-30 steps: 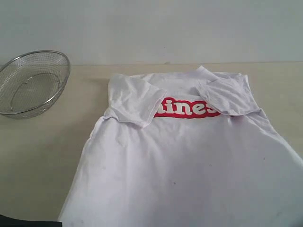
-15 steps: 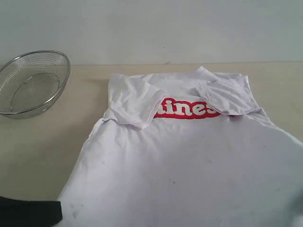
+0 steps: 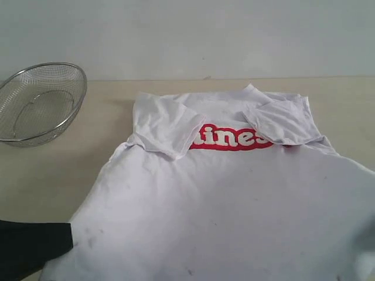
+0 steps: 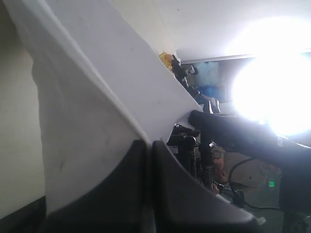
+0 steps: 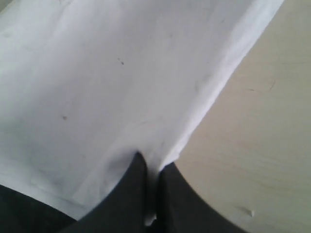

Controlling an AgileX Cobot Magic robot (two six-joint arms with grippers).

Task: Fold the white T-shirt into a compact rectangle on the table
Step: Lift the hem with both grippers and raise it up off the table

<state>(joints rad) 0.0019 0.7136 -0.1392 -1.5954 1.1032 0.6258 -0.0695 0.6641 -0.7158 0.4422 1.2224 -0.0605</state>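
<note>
Pale beige worktop [image 3: 53,175] carries a wrinkled white cotton T-shirt [image 3: 234,199]; my left pincer [image 4: 148,144] and right pincer [image 5: 153,165] clench its edge.

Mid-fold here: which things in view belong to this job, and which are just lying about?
Job: white T-shirt; table; left gripper and right gripper, each shut on the shirt's edge.
Lying about: wire bowl, apart from the shirt.
</note>
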